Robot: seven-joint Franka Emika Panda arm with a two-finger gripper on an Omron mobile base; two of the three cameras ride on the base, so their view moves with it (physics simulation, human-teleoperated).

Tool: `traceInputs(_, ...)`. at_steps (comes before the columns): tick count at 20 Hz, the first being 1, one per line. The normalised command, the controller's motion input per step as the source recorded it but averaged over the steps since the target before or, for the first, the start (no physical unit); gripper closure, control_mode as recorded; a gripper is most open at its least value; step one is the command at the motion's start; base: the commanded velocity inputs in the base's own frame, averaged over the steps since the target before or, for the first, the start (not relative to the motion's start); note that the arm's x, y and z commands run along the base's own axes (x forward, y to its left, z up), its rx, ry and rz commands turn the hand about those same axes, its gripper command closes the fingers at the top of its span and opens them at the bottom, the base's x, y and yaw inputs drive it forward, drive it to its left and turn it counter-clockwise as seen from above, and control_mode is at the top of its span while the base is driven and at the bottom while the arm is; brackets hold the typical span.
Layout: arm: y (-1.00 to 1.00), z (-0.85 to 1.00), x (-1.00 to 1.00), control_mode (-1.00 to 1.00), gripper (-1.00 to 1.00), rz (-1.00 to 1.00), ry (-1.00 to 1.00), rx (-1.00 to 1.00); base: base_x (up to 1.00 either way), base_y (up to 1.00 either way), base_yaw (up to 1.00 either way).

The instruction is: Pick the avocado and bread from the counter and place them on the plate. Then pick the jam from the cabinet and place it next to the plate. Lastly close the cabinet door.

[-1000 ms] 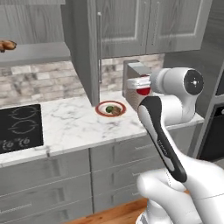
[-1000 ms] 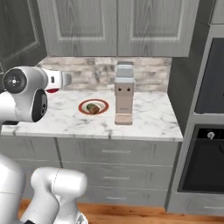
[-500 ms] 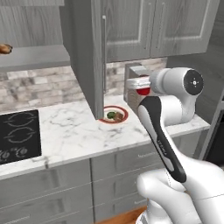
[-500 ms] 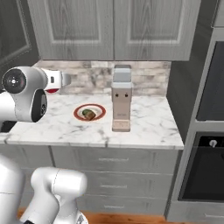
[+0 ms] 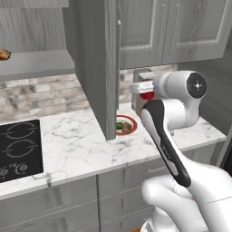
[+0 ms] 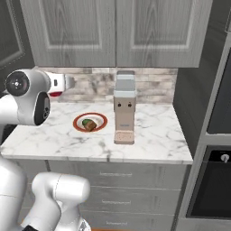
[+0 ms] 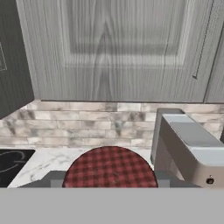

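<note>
Hand view first: the jam [image 7: 110,167] sits at bottom centre, its red checked lid facing the camera, with the gripper [image 7: 109,179] clamped on the jar from both sides, grey fingers [image 7: 51,177] showing at left and right of the lid. Beyond it, the upper half is taken up by closed grey cabinet fronts [image 7: 118,48], with a brick backsplash [image 7: 83,124] below them. At right, close by, stands a grey coffee machine [image 7: 186,146], and a corner of the black cooktop [image 7: 11,162] peeks in at lower left.

Over in the left base view, the open cabinet door [image 5: 97,68] hangs edge-on down the middle of the frame and covers the left part of the plate [image 5: 129,120], which lies on the counter [image 5: 77,145] just behind it. The avocado [image 5: 119,125] and the bread [image 5: 126,128] lie on the plate, touching. The jam shows red just above and right of the plate, at the end of the arm [image 5: 176,97]. A golden-brown pastry [image 5: 4,55] rests on the shelf at the far left edge.

Right base view: the plate sits left of centre, the coffee machine just to its right, and the jar held in the air at upper left, above the counter and well apart from the plate.
</note>
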Motion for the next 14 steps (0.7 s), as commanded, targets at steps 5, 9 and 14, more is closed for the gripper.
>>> traceInputs(5, 0.2, -0.42, 0.01, -1.0, 1.0, 0.04, 0.0, -0.09, 0.0, 0.0, 0.0)
traceInputs(9, 0.23, -0.45, -0.03, -1.0, 1.0, 0.07, 0.0, -0.08, 0.0, 0.0, 0.0)
traceInputs(14, 0.27, -0.44, 0.0, -1.0, 1.0, 0.07, 0.0, -0.09, 0.0, 0.0, 0.0)
